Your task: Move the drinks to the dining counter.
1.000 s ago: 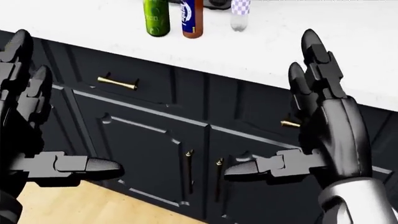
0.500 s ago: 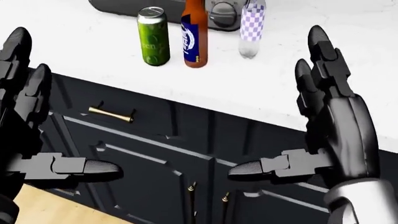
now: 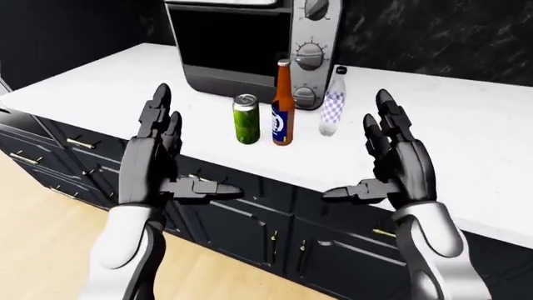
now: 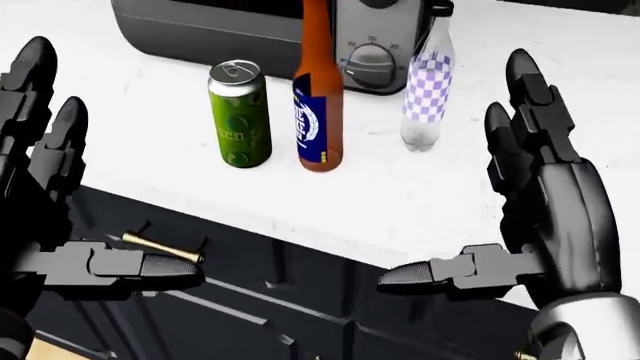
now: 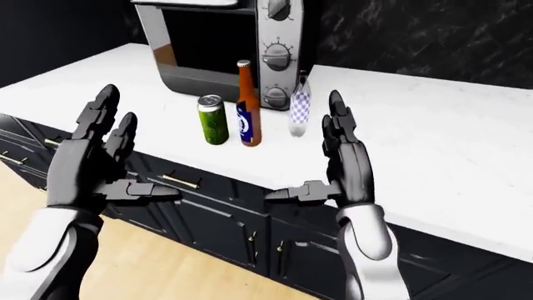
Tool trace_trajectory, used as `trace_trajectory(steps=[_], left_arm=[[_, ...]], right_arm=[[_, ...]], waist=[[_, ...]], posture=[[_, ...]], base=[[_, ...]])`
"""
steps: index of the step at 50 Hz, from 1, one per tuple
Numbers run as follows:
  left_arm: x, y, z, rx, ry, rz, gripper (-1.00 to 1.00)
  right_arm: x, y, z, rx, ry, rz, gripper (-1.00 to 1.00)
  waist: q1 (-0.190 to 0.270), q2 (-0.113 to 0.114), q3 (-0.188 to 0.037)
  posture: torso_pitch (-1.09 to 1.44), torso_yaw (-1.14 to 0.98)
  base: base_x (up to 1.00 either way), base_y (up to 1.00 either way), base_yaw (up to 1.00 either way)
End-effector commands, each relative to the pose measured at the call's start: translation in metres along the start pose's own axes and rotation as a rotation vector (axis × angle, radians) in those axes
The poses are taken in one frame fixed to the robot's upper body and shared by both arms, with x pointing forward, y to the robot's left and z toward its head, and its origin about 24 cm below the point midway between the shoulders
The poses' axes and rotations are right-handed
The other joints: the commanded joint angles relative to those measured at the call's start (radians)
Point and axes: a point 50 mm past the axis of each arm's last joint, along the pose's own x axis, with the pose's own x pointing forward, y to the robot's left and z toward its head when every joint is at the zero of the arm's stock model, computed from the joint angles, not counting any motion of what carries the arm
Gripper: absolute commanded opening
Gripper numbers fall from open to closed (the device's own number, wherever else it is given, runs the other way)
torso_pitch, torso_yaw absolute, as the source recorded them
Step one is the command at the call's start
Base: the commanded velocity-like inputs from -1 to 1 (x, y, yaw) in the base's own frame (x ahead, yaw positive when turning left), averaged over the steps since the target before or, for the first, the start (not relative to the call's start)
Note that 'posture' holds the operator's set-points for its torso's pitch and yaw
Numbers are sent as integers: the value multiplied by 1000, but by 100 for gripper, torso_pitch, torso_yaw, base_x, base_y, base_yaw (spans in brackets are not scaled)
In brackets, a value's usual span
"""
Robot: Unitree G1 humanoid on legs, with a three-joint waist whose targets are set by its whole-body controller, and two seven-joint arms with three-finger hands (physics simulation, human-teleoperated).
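Three drinks stand in a row on the white counter (image 4: 420,195): a green can (image 4: 240,114), a brown bottle with a blue label (image 4: 318,105) and a clear bottle with a checkered label (image 4: 428,88). They stand just before a toaster oven (image 3: 242,44). My left hand (image 4: 60,202) is held up open at the left, below and left of the can. My right hand (image 4: 510,217) is open at the right, below the clear bottle. Neither hand touches a drink.
Dark cabinet fronts with brass handles (image 4: 160,247) run below the counter edge. A dark stone wall (image 3: 442,37) rises behind the counter. Wooden floor (image 3: 50,250) shows at the lower left of the left-eye view.
The whole head view has shifted: the drinks and counter slid down and grew larger as the camera moved closer. Both hands stay open in the same pose.
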Motion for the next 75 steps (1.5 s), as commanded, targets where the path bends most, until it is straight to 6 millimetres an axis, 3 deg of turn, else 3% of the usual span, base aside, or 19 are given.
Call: trace_trajectory(steps=[1,5,6,9,10,14,17,18,19,20,22,24,27,30,32,35,42,66,75], left_arm=[[-1,-1,12,3,-75,-9,100],[-2,0,12,6,-76,-5,100],[-2,1,12,6,-76,-5,100],[-2,1,12,6,-76,-4,100],[-2,1,12,5,-76,-4,100],[-1,1,12,2,-75,-4,100],[-1,1,11,2,-74,-4,100],[0,1,11,3,-75,-4,100],[0,1,11,3,-75,-4,100],[0,0,11,3,-76,-4,100],[0,0,11,5,-74,-4,100],[0,1,11,5,-74,-4,100],[-1,1,12,6,-75,-5,100],[-1,2,13,8,-76,-3,100],[-1,1,13,10,-76,-3,100],[-1,2,11,10,-75,-3,100],[-1,2,11,11,-75,-2,100],[0,1,13,14,-77,-4,100],[-1,1,11,11,-76,-6,100]], right_arm=[[-2,-3,15,-9,-84,-10,100],[-7,-9,18,-3,-92,-23,100],[-8,-10,18,-3,-94,-25,100],[-10,-13,20,-14,-93,-38,100],[-11,-14,20,-16,-94,-41,100],[-11,-16,20,-17,-95,-47,100],[-11,-17,20,-13,-99,-49,100],[-11,-18,20,-14,-101,-51,100],[-12,-19,21,-13,-101,-52,100],[-12,-19,21,-12,-102,-55,100],[-13,-21,23,-7,-106,-60,100],[-14,-23,23,-2,-108,-67,100],[-15,-26,22,-1,-108,-76,100],[-17,-30,23,-2,-109,-88,100],[-18,-32,25,-1,-111,-95,100],[-20,-35,24,0,-114,-103,100],[-24,-40,27,2,-121,-124,100],[-26,-58,25,7,-126,-191,100],[-8,-62,15,5,-77,-234,100]], waist=[[-1,0,-3],[-4,-80,-26],[1,-38,-15],[-3,-47,-20],[-5,-50,-37],[-22,-31,-4],[-29,11,12],[-30,33,8],[-27,71,-7],[-11,53,-7],[-15,56,13],[-23,40,-17],[-16,8,1],[-7,-55,-5],[0,-43,-5],[0,-36,-24],[-6,-23,-32],[-6,-29,-26],[-6,-28,-29]], posture=[[0,0],[0,0],[0,0],[0,0],[0,0],[0,0],[0,0],[0,0],[0,0],[0,0],[0,0],[0,0],[0,0],[0,0],[0,0],[0,0],[0,0],[0,0],[0,0]], base=[[20,0,0],[2,0,0],[0,0,0],[0,0,0],[5,0,0],[26,0,0],[33,0,0],[34,0,0],[33,0,0],[34,0,0],[21,0,0],[0,0,0],[0,0,0],[0,0,0],[0,0,0],[0,0,0],[0,0,0],[0,0,0],[0,0,0]])
